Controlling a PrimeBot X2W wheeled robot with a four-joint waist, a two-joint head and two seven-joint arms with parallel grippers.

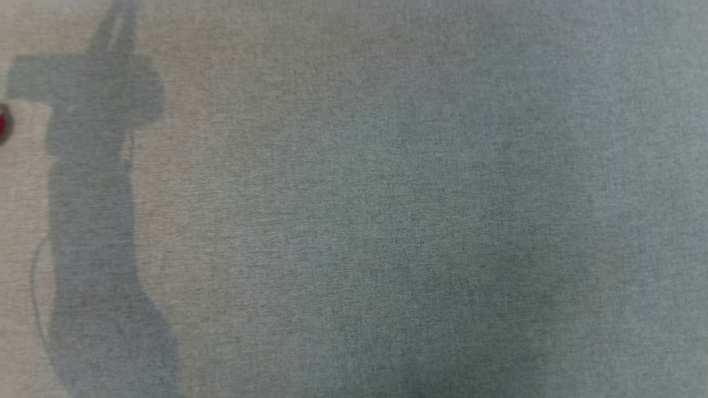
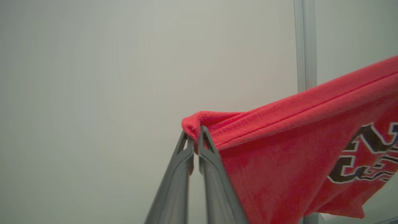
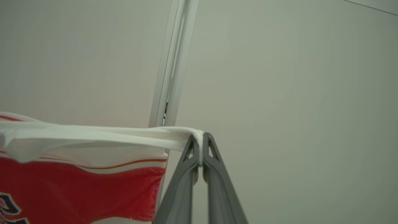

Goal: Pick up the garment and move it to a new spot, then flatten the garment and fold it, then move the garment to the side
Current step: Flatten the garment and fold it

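Observation:
The garment is red fleece-like cloth with a black and white print, and it hangs in the air in front of a pale wall. My left gripper is shut on a bunched red corner of it, with the cloth stretching away to the right in the left wrist view. The right wrist view has the garment as red cloth with a white band on top. My right gripper is shut on the end of that white band, which runs taut to the left. A small red speck sits at the head view's left edge.
The head view looks down on a grey cloth-covered surface with the shadow of an arm along its left side. A pale upright post stands against the wall behind the garment, the same post appearing in the left wrist view.

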